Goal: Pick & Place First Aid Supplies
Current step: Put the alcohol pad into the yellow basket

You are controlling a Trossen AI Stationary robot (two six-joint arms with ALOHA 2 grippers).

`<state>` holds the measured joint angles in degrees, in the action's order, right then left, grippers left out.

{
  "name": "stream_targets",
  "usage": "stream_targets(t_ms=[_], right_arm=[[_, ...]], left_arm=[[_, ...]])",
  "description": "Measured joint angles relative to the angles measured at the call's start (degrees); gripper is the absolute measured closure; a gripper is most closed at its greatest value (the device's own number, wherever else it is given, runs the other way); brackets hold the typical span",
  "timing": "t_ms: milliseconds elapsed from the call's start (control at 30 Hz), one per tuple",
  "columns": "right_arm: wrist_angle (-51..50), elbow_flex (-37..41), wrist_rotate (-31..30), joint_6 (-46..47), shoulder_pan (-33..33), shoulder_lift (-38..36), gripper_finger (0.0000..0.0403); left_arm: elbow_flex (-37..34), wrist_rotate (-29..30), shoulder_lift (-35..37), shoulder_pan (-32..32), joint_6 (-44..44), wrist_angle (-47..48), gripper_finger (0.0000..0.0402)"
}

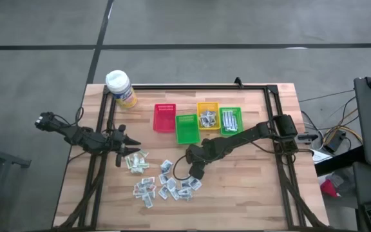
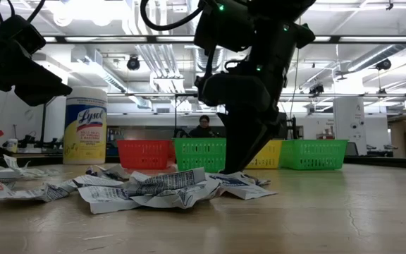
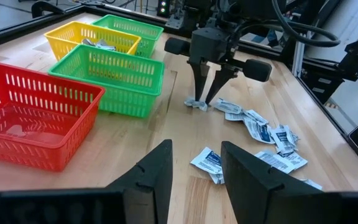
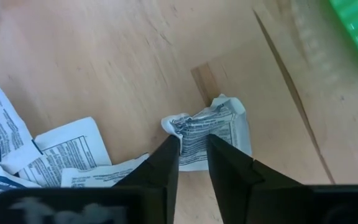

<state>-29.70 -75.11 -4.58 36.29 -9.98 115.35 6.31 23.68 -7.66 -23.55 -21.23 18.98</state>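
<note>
Progress: early to middle, by my read. Yellow bin (image 1: 207, 116) already carries a small heap of packets; the far green bin (image 1: 230, 120) has a few long items in it. Red bin (image 1: 165, 117) looks empty; the near green bin (image 1: 187, 129) shows nothing I can make out.

Still to move: most of the first aid packets (image 1: 166, 185), a loose scatter on the wooden worktop (image 1: 250, 193) in front of the bins. A second small cluster (image 1: 136, 162) lies just beside the left gripper.

Right gripper (image 4: 193, 144): down at the worktop at the bin-side edge of the scatter, fingers (image 4: 166, 163) narrowed onto a crumpled printed packet (image 4: 213, 127). The tips straddle its near edge and appear to touch the paper. The packet still lies on the wood, not lifted. Whether the pinch is fully set I cannot tell; it looks to be mid-grasp.

Left gripper (image 3: 194, 171): hovers over the worktop near the left side of the scatter, fingers apart with a clear gap, nothing between them. Waiting, seemingly.

Lysol wipes canister (image 1: 121, 88) stands at the far left corner, well apart from the packets.

Judgement: one packet is about to be taken; dozens remain, so most of the sorting is still ahead.
</note>
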Motion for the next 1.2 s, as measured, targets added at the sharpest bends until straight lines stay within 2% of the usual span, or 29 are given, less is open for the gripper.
stream_targets(t_ms=[300, 567, 667, 900, 1200], right_arm=[[0.1, -0.1, 0.4, 0.0, 0.0, 0.0, 0.0366], [-0.2, -2.2, 7.4, 0.4, 0.0, 0.0, 0.0384], [-0.3, -3.9, 7.9, 0.1, 0.0, -0.1, 0.0392], [-0.5, -8.7, 8.3, -1.7, 0.5, -0.2, 0.0394], [-0.5, -15.3, 16.2, -4.3, 2.0, -0.3, 0.0394]], left_arm=[[0.0, 0.0, 0.0, 0.0, 0.2, 0.0, 0.0271], [0.0, 0.0, 0.0, 0.0, 0.2, 0.0, 0.0271], [0.0, 0.0, 0.0, 0.0, 0.2, 0.0, 0.0271], [0.0, 0.0, 0.0, 0.0, 0.2, 0.0, 0.0271], [0.0, 0.0, 0.0, 0.0, 0.3, 0.0, 0.0271]])
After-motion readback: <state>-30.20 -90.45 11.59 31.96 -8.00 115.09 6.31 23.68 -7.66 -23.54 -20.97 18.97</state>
